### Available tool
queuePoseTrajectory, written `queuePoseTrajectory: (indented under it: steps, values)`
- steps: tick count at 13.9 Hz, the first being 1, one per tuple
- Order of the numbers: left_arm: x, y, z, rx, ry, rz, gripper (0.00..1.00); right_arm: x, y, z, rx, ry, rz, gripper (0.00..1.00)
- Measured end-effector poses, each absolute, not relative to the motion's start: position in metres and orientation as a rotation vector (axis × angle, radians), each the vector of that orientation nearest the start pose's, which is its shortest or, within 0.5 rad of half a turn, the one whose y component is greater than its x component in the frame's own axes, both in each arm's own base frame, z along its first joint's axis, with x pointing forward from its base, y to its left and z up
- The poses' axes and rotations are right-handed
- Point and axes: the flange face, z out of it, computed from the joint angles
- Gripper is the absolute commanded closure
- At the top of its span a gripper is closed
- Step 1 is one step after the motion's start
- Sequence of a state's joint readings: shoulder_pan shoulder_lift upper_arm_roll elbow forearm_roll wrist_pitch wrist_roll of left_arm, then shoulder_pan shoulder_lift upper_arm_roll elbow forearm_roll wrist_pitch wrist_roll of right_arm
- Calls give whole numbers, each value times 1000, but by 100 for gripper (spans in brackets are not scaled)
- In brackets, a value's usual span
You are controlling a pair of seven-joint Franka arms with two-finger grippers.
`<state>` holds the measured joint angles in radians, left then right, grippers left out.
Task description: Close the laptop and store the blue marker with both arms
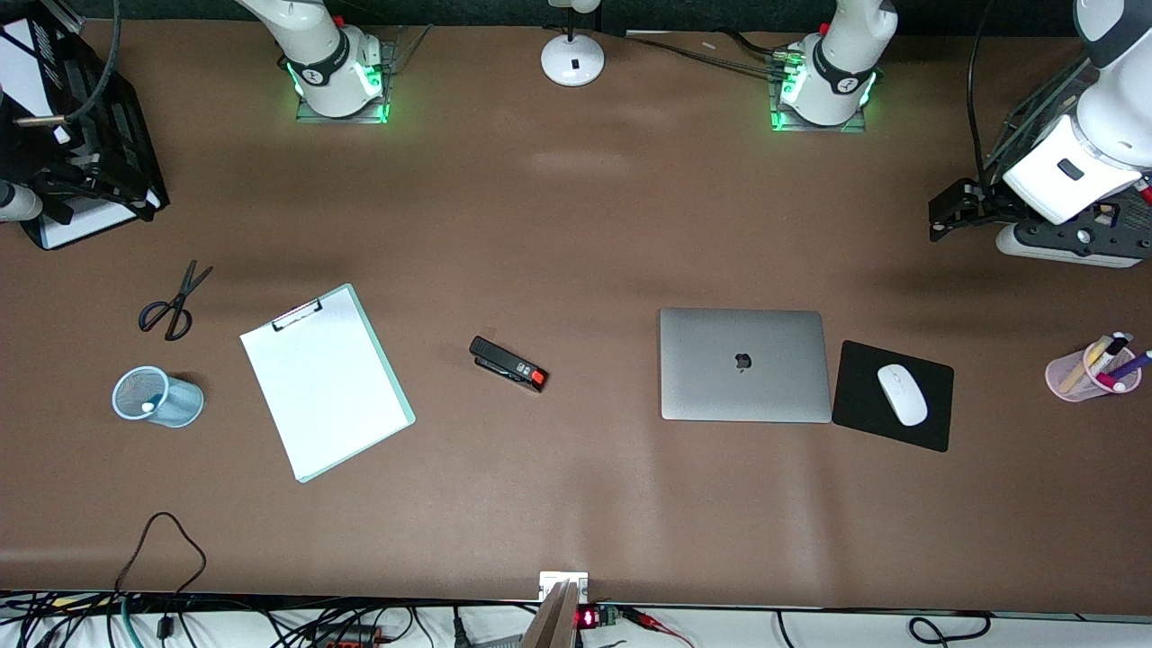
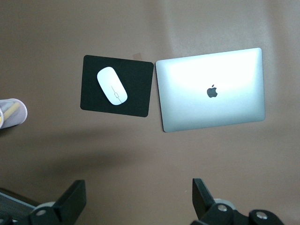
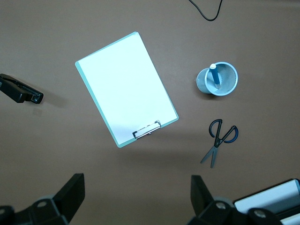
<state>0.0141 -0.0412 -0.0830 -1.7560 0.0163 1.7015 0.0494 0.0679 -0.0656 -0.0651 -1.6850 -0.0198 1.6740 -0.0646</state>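
The silver-grey laptop (image 1: 742, 364) lies closed on the table, apple logo up, toward the left arm's end; it also shows in the left wrist view (image 2: 212, 89). The blue marker (image 3: 214, 76) stands in a blue mesh cup (image 3: 227, 79), whitish end up; in the front view the cup (image 1: 158, 397) sits toward the right arm's end. My left gripper (image 2: 139, 201) is open and empty, high above bare table near the laptop and mousepad; in the front view it (image 1: 956, 209) hangs at the left arm's end. My right gripper (image 3: 137, 199) is open and empty, high above bare table near the clipboard.
A black mousepad (image 1: 855, 396) with a white mouse (image 1: 903, 394) lies beside the laptop. A pink cup of pens (image 1: 1093, 369) stands at the left arm's end. A black stapler (image 1: 508, 364), a clipboard (image 1: 326, 380), scissors (image 1: 175, 301) and a black file tray (image 1: 99, 135) are there too.
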Motion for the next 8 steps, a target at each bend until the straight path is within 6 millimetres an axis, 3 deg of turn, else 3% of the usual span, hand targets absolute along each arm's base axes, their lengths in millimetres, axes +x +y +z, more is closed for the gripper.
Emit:
queuePoseTrajectory:
  steps: [8]
  values:
    - [546, -39, 570, -3116, 193, 23, 0, 548, -1, 617, -3156, -154, -99, 0]
